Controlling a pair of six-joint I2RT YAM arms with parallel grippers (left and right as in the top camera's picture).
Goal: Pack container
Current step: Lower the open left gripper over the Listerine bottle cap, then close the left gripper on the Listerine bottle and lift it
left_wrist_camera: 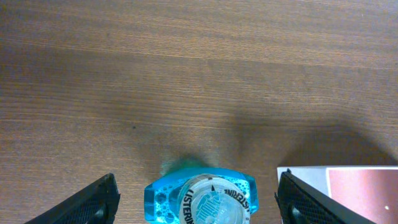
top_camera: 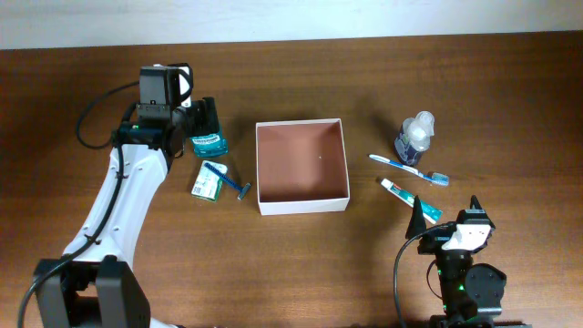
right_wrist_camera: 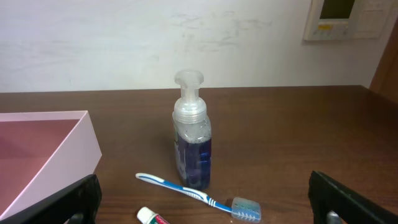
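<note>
The container (top_camera: 302, 199), a shallow square box with white walls and a reddish-brown inside, stands mid-table; a corner shows in the left wrist view (left_wrist_camera: 348, 186) and a wall in the right wrist view (right_wrist_camera: 74, 149). My left gripper (top_camera: 202, 126) is open around a blue Listerine bottle (top_camera: 208, 143), its cap between the fingers (left_wrist_camera: 202, 200). My right gripper (top_camera: 451, 214) is open and empty near the front edge, facing a dark-blue pump bottle (right_wrist_camera: 191, 140), a blue-white toothbrush (right_wrist_camera: 193, 194) and a toothpaste tube (right_wrist_camera: 152, 217).
A small green-white packet (top_camera: 208, 185) and a blue razor (top_camera: 232, 182) lie left of the container. The pump bottle (top_camera: 415, 137), toothbrush (top_camera: 410, 169) and toothpaste tube (top_camera: 410, 199) lie right of it. A white wall stands behind the table.
</note>
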